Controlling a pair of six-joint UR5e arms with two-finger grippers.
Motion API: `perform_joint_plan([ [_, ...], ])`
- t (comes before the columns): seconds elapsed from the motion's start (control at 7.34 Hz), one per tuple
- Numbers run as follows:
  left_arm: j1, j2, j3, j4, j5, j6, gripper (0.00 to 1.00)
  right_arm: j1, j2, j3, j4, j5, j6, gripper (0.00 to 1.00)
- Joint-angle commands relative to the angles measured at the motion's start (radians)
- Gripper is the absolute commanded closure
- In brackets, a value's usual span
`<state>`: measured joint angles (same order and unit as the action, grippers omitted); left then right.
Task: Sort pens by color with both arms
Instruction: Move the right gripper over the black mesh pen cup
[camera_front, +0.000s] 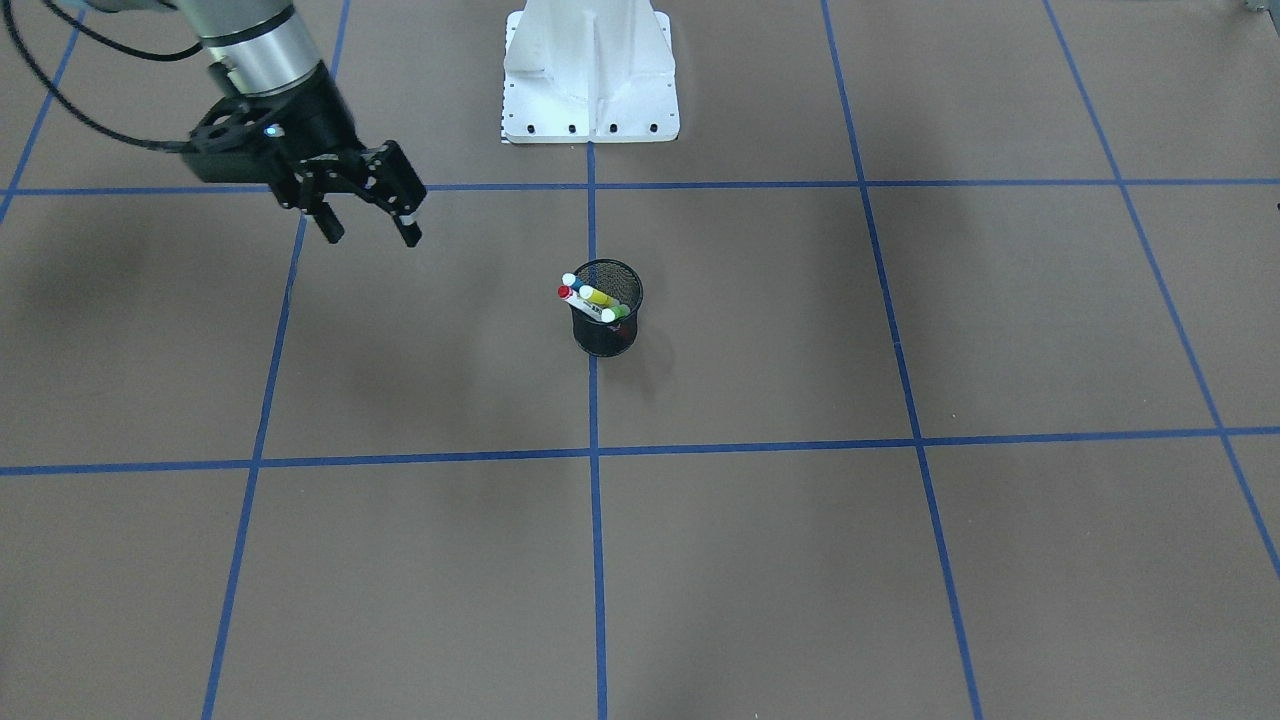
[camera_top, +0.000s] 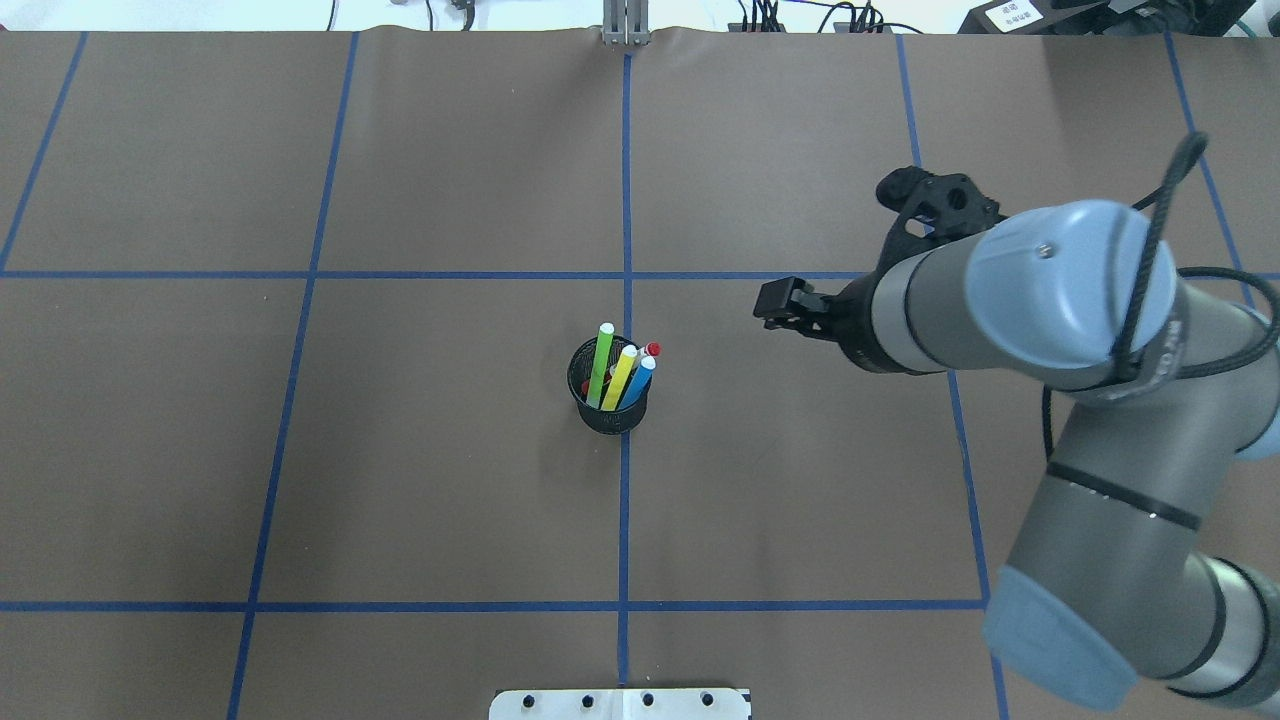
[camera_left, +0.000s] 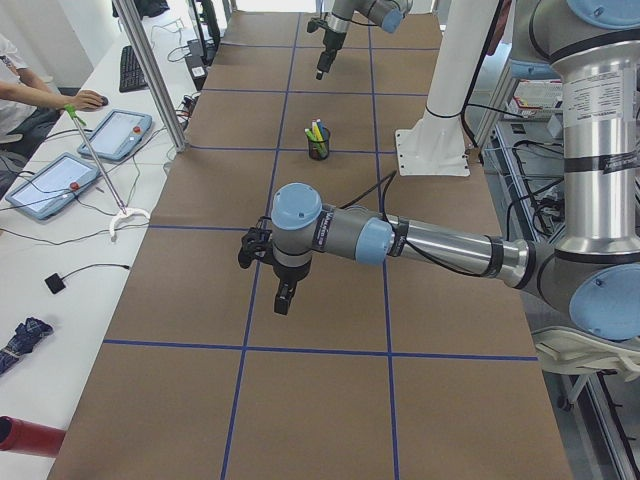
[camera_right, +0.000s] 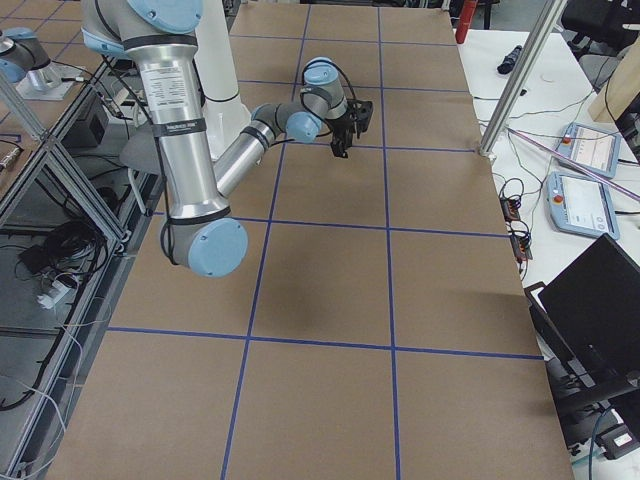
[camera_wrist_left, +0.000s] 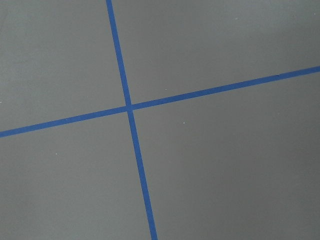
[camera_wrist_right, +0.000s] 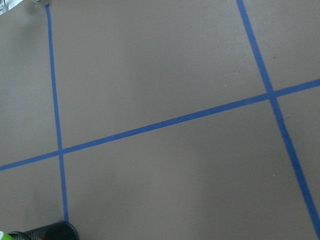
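Right gripper (camera_front: 370, 232): fingers apart, holding nothing. Left gripper (camera_left: 283, 297): empty, far off to side, cannot tell if open or shut. 4 pens (camera_top: 620, 372) standing tilted in black mesh cup (camera_top: 604, 420), toward robot's left of right gripper. Right arm nearer, so likely best to grab from above.

Grey-and-silver jointed arms (camera_top: 925, 315), light-blue joint caps (camera_top: 1065, 285), black cable (camera_top: 1163, 232), black two-finger right pincer (camera_front: 372, 238), white bolted pedestal base (camera_front: 590, 70)

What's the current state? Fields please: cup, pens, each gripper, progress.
cup: black mesh cup, upright
pens: green pen, yellow pen, blue pen, red-ended pen, all four in the cup
right gripper: jaws open, empty, apart from the cup
left gripper: far from the cup; open or shut, cannot tell
progress: sorting not yet begun
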<state>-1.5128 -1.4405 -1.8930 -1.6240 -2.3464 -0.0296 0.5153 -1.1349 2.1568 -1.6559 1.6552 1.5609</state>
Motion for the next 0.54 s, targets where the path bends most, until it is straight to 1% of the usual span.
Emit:
perform_joint_plan([
  [0.0,-0.001,0.000,-0.003,0.000,-0.001,-0.010,0.00,-0.144,0.098,-0.035,-0.087,-0.194,0.038,0.03],
  [0.27,-0.001,0.002,-0.008,0.000,-0.001,-0.010,0.00,-0.149,0.217,-0.185,-0.087,-0.198,0.031,0.06],
  [0.41,-0.001,0.002,-0.011,0.000,-0.001,-0.010,0.00,-0.152,0.236,-0.207,-0.088,-0.204,0.027,0.07],
])
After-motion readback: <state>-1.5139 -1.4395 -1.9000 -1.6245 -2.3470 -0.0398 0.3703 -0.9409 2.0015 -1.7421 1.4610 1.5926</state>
